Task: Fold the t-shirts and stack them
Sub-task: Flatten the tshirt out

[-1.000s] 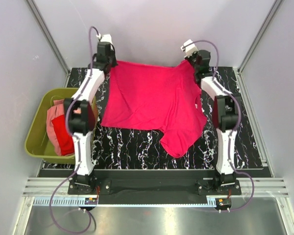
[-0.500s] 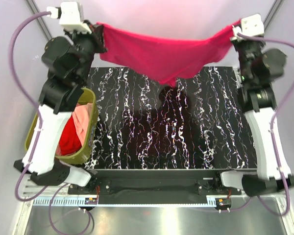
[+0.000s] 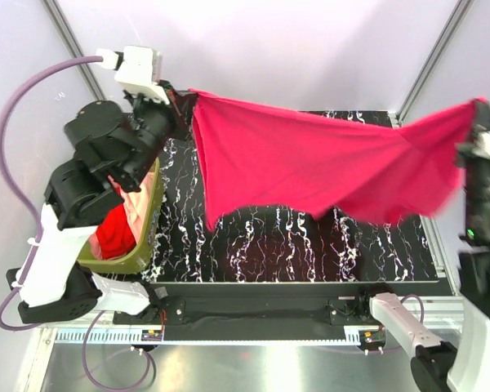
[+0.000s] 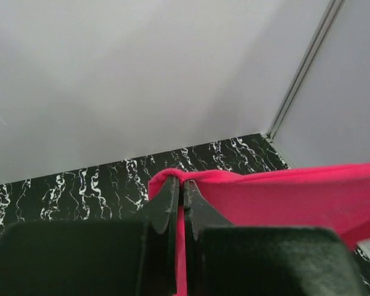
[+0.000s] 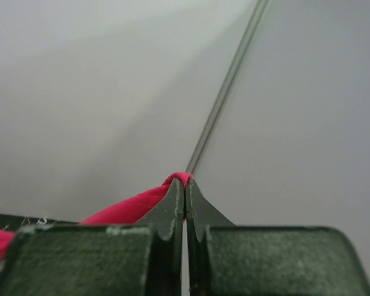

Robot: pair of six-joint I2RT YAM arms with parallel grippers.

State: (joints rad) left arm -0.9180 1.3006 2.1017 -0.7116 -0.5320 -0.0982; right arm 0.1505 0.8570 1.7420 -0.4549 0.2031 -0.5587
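Task status: early stage. No folded t-shirt and no stack shows on the table (image 3: 310, 245). The magenta t-shirt (image 3: 310, 167) is suspended above the table, stretched across the centre of the overhead frame from upper left to the right edge, with its lower hem hanging free and clear of the surface. A red t-shirt (image 3: 113, 235) and a salmon t-shirt (image 3: 143, 196) lie bunched in the olive-green tub (image 3: 135, 261) at lower left, unfolded. Judged remaining: lay the magenta shirt flat, fold it, then repeat for the shirts in the tub and stack them.

Left gripper (image 4: 179, 188): jaws pressed together, pinching a corner of the magenta cloth, which folds over the fingertips.

Right gripper (image 5: 185, 188): jaws pressed together, pinching the opposite corner; a small tuft of cloth protrudes above the tips.
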